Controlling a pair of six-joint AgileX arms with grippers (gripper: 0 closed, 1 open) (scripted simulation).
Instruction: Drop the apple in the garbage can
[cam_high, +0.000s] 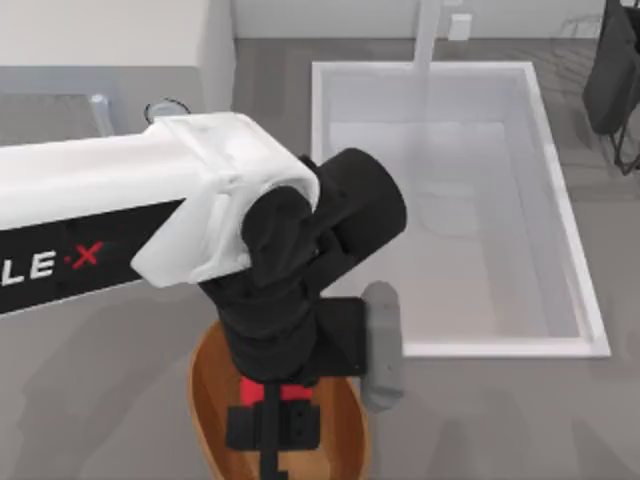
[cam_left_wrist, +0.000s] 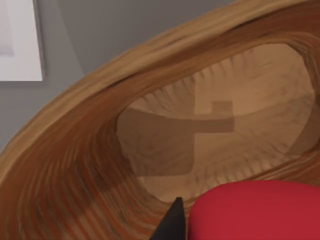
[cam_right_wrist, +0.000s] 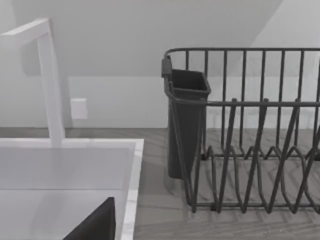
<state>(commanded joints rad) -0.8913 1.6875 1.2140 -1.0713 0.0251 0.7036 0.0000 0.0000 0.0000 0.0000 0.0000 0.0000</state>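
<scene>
The left arm (cam_high: 150, 200) reaches across the table and bends down over the can (cam_high: 205, 390), the brown bin near the bottom edge of the top view, just left of the white sink (cam_high: 560, 200). The left gripper (cam_high: 272, 425) hangs right over the open mouth of the can. Something red peeks out between its black fingers, and that is the apple (cam_left_wrist: 260, 210). In the left wrist view the apple sits big and red close to the camera, with one dark fingertip (cam_left_wrist: 172, 225) beside it and the can's light bottom right below. So the gripper looks to be pinching the apple, and the apple is up in the air over the can, not inside it yet. The carrying part looks done, I think. What is left is the easy bit: let the fingers spread so the apple falls in. It should land inside, since the can sits under it. The right arm (cam_high: 615, 80) is parked at the far right by a dark dish rack (cam_right_wrist: 250, 150), and I cannot tell how its gripper stands.
</scene>
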